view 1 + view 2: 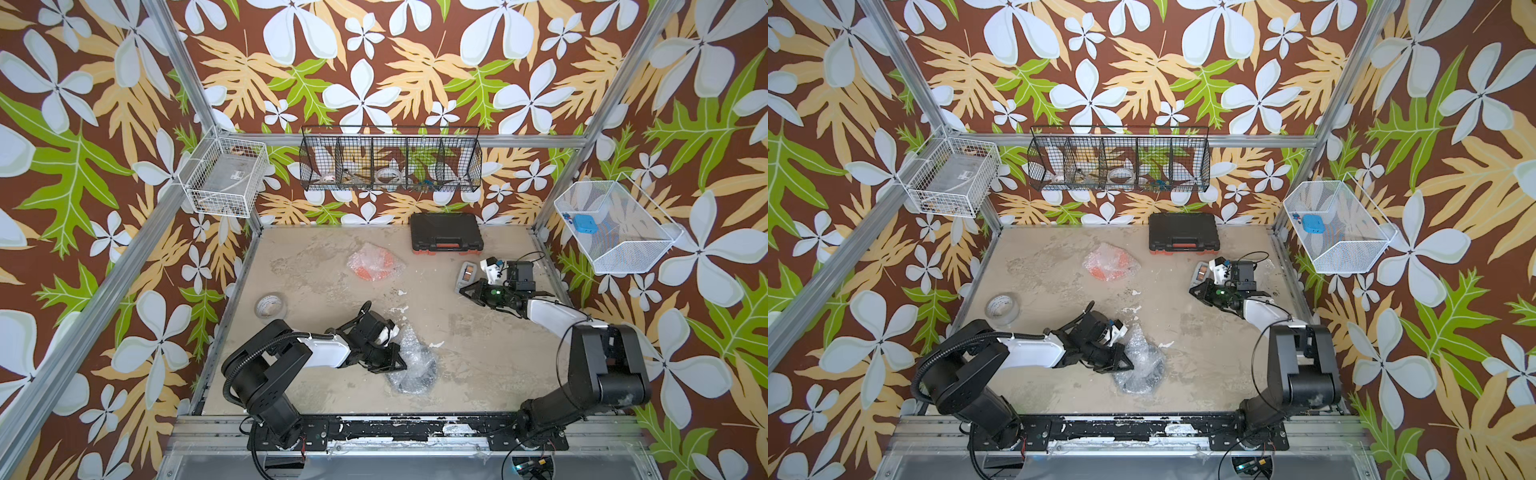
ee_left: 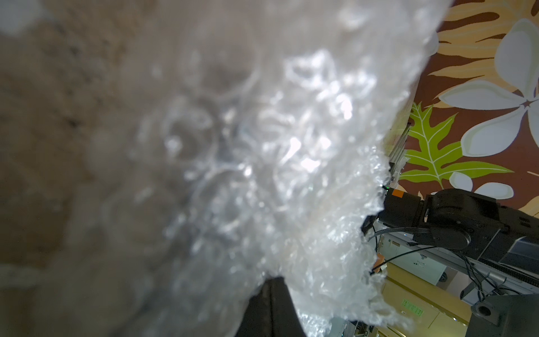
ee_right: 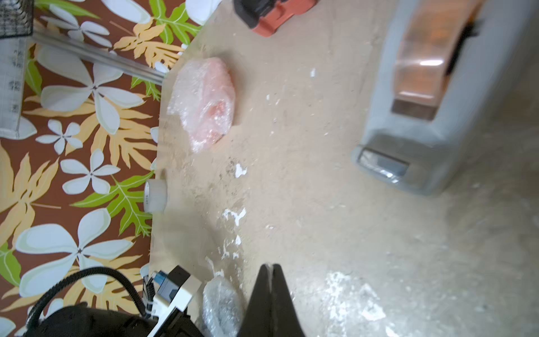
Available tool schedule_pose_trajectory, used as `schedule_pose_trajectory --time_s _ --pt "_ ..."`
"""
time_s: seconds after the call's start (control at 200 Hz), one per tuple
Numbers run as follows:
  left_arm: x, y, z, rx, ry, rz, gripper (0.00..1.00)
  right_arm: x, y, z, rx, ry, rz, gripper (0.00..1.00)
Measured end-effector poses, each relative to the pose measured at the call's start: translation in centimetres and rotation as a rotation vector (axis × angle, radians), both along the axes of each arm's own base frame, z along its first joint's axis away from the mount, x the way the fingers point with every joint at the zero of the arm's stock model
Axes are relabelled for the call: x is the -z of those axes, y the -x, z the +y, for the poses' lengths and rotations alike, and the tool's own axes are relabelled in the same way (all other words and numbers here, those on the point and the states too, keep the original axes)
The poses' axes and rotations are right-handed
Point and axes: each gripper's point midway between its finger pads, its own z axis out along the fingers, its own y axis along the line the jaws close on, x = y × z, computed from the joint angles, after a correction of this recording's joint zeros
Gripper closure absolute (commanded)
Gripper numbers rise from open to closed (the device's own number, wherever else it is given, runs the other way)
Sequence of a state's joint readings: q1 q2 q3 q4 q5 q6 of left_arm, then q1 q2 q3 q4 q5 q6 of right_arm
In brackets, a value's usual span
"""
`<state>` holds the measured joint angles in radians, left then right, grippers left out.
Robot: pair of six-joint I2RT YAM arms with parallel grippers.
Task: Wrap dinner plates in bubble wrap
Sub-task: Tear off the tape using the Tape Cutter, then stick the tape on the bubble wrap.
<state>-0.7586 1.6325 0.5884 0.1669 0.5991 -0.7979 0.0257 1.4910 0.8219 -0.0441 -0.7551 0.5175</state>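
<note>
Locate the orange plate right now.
In both top views the orange plate, covered in bubble wrap, lies toward the back of the table, just left of the black case.

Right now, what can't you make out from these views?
- Top views: crumpled clear bubble wrap hides what lies inside; only dark patches show.
- Left wrist view: blurred wrap hides whether the left hand pinches it.
- Top views: black wire basket contents too small.
- Right wrist view: grey tape dispenser cut off by the edge.

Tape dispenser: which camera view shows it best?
The right wrist view: the tape dispenser is close and large, its brownish roll plain. In both top views it is small and distant. The left wrist view misses it.
</note>
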Motion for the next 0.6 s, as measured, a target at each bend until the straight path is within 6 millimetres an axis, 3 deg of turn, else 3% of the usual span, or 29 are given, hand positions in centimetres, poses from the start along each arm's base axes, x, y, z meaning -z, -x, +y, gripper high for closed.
schedule_pose_trajectory --time_s 0.18,0.405,0.596 --pt "0.0 0.0 0.0 0.005 -0.007 -0.008 0.96 -3.8 4.2 2.2 -0.088 0.043 -0.099 1.0" --pt "-0.1 -0.1 0.1 0.006 -0.014 -0.014 0.96 -7.1 10.6 4.3 -0.188 0.059 -0.179 1.0" --pt "-0.1 -0.1 0.2 0.018 -0.018 -0.026 0.96 -7.9 16.4 6.3 -0.291 0.041 -0.191 1.0"
